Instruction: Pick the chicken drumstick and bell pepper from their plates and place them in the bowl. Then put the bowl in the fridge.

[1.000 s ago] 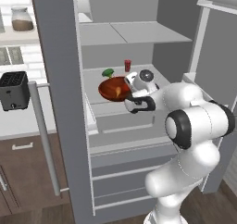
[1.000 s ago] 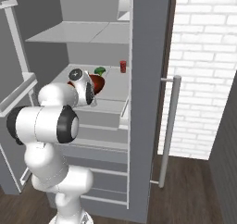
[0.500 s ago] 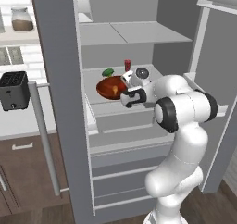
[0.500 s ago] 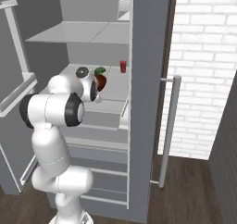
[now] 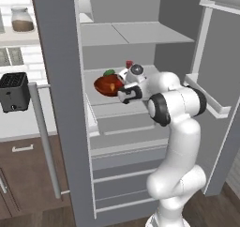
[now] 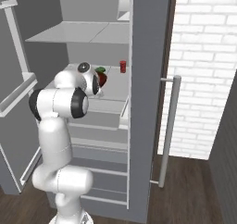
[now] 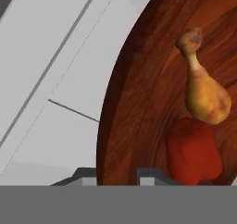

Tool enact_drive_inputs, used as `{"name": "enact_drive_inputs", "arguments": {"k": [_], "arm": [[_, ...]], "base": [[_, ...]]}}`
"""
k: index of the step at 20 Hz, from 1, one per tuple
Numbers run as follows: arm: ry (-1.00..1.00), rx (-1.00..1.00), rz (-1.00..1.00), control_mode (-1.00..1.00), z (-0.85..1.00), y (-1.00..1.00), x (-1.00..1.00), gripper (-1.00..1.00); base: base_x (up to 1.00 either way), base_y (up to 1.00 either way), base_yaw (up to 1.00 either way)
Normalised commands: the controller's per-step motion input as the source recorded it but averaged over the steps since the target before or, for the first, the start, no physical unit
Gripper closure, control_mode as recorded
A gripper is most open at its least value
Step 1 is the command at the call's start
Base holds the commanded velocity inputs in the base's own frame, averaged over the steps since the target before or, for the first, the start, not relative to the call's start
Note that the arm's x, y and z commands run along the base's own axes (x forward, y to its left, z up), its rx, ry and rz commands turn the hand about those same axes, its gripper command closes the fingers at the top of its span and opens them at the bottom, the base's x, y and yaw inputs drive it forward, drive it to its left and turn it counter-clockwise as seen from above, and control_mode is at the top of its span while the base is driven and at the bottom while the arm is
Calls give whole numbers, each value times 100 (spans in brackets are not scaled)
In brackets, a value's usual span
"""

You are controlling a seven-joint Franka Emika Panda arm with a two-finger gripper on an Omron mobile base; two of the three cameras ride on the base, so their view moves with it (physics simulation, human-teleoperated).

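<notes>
Gripper clamped on the rim of the bowl, glossy reddish-brown wood, over the fridge middle shelf. Inside lay the chicken drumstick, orange-brown, touching the bell pepper, red.

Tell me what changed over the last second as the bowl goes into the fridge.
The arm pushed further into the fridge, carrying the bowl deeper over the middle shelf. The gripper stayed clamped on the bowl's rim, with the chicken drumstick and bell pepper inside. The small red can behind stayed put.
</notes>
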Motion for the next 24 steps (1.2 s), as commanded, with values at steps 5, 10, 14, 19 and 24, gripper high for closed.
{"name": "enact_drive_inputs", "arguments": {"k": [5, 10, 14, 19, 24], "arm": [[-3, -5, 1, -100, 0, 27, 7, -100], [-7, -4, 0, -100, 28, 2, -2, -100], [-7, 0, 4, -100, 31, 9, -59, -100], [-1, 0, 5, -100, 48, 1, -88, -100], [12, 0, 0, -100, 65, -1, -95, -100]], "base": [[0, 0, 0], [0, 0, 0], [0, 0, 0], [0, 0, 0], [0, 0, 0]]}}
